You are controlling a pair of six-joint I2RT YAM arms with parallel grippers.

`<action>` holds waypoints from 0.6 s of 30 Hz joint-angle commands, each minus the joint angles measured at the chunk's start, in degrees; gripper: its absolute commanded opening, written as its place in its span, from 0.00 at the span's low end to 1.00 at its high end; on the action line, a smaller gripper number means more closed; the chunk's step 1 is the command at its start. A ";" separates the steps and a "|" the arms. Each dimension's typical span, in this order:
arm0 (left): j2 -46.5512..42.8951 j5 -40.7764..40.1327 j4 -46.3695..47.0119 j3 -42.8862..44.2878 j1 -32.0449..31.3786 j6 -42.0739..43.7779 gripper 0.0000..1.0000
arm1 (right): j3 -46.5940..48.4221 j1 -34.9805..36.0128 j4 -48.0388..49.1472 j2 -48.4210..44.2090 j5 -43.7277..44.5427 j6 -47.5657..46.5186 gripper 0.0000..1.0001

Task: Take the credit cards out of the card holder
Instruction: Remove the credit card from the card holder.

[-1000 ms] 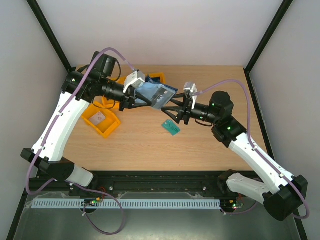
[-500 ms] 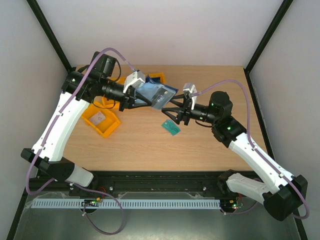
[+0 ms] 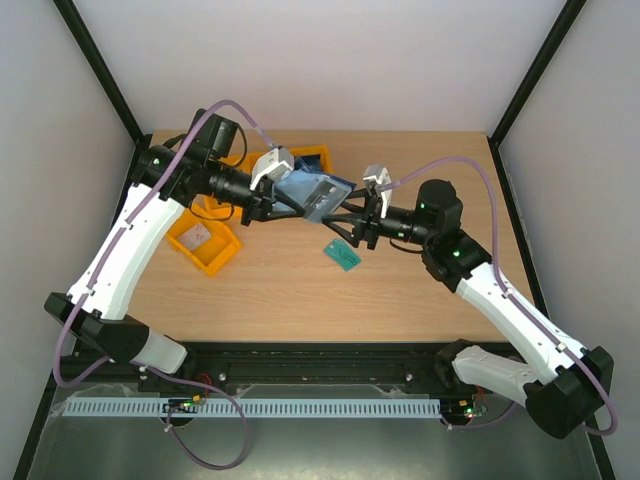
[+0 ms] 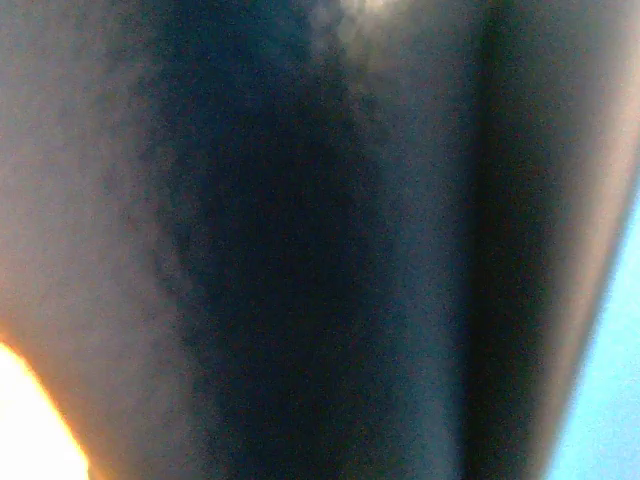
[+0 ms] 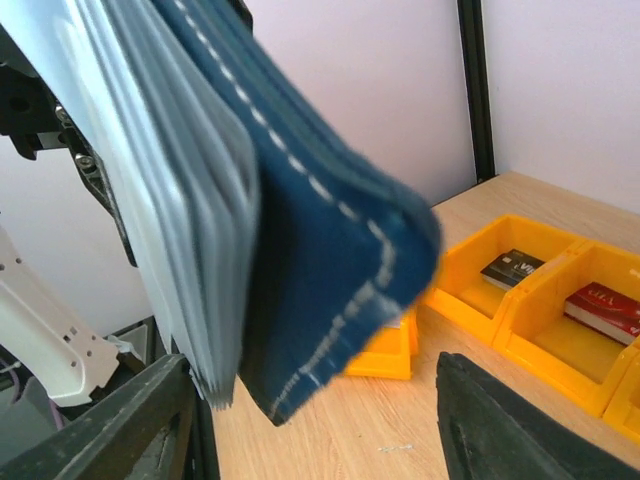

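Observation:
The card holder [image 3: 314, 190], navy outside with pale blue-grey sleeves, hangs in the air above the table's middle, and my left gripper [image 3: 296, 203] is shut on its left edge. Something dark and blurred pressed against the lens fills the left wrist view. My right gripper [image 3: 341, 216] is just right of the holder, open. In the right wrist view the card holder [image 5: 320, 240] fans open, its lower corner between my spread fingers [image 5: 110, 425], unclamped. Credit cards lie in the bins: a dark one [image 5: 510, 268], a red one [image 5: 605, 305] and a pale one [image 3: 198, 235].
Orange bins stand at the back [image 3: 316, 157] and at the left [image 3: 208, 248]; in the right wrist view they [image 5: 560, 345] sit just behind the holder. A teal-green card [image 3: 343, 254] lies flat on the wooden table [image 3: 300, 290] below my right gripper.
My left arm has shifted slightly, but the card holder is still about where it was, close to the right gripper. Neither gripper's opening has changed.

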 commanded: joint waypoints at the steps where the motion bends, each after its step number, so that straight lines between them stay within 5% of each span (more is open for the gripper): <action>1: -1.23 3.76 -1.12 -0.54 -1.36 1.45 0.02 | 3.93 -0.28 -0.90 1.44 2.36 0.15 0.61; 18: -1.41 2.61 -1.30 1.85 -0.05 1.47 0.02 | 2.17 -2.13 -5.45 0.80 0.60 -6.11 0.61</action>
